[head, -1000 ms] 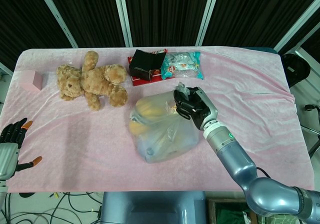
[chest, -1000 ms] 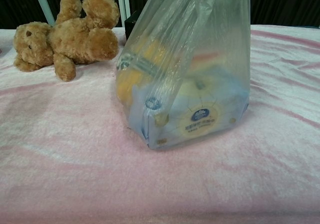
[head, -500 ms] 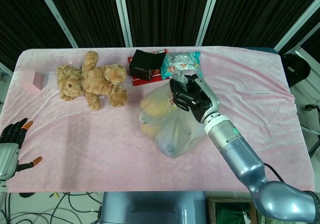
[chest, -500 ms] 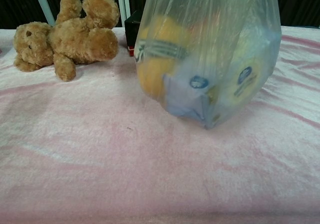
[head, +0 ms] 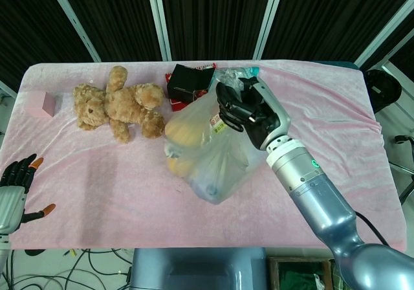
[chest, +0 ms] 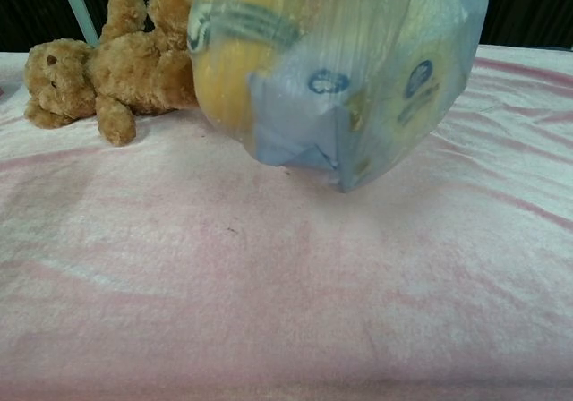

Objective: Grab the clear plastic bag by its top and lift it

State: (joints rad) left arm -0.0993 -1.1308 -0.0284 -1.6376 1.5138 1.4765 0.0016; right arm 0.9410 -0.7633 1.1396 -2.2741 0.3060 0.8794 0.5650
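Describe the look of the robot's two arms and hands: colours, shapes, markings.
The right hand is black and grey, on a white cuff with a small green mark, then a smooth silver-blue tube arm. The left hand has black fingers with orange tips on a pale grey body. A black cable shows along the right arm; none shows on the left.

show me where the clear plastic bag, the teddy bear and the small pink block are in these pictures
clear plastic bag (head: 207,154), head view, on its bulging side below the gathered top.
teddy bear (head: 119,104), head view, on its belly.
small pink block (head: 40,103), head view, on its top face, near the table's left edge.
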